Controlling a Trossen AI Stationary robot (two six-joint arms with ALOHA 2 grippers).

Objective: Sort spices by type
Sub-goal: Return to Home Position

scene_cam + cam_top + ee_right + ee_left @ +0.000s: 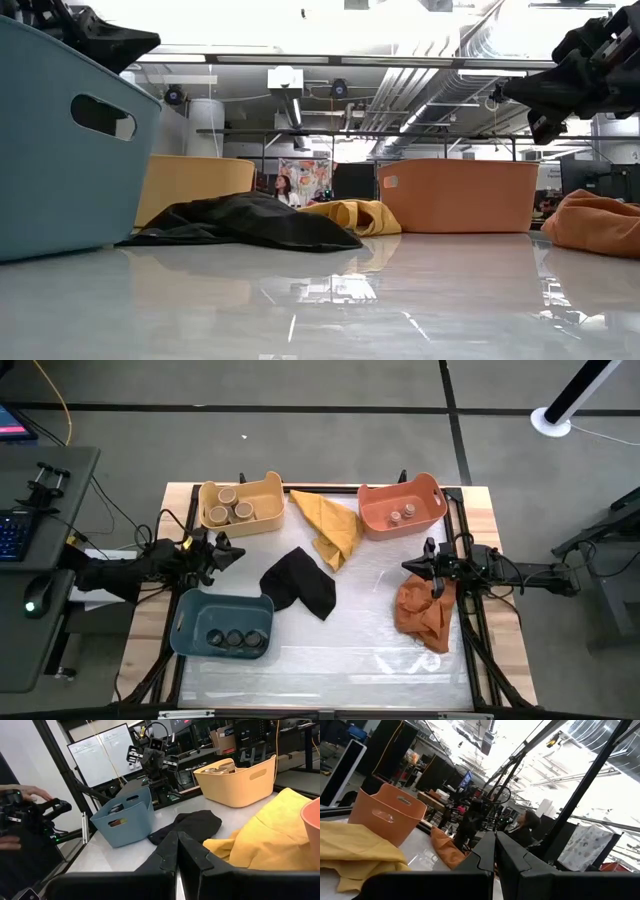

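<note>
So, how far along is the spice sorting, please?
Looks done: wide tan-topped jars sit in the yellow plastic bin, small brownish-topped jars in the orange plastic bin, dark black-topped jars in the blue plastic bin. In hand: nothing; left pincer and right pincer hang shut, empty. Left: no loose jar shows, only parking the arms.

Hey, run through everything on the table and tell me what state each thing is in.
Left tool: shut, empty, raised at left.
Right tool: shut, empty, raised at right.
Yellow bin: upright, holds three tan-topped jars.
Orange bin: upright, holds brownish-topped jars.
Blue bin: upright, holds three black-topped jars.
Yellow cloth: crumpled.
Black cloth: crumpled.
Orange cloth: crumpled.
</note>
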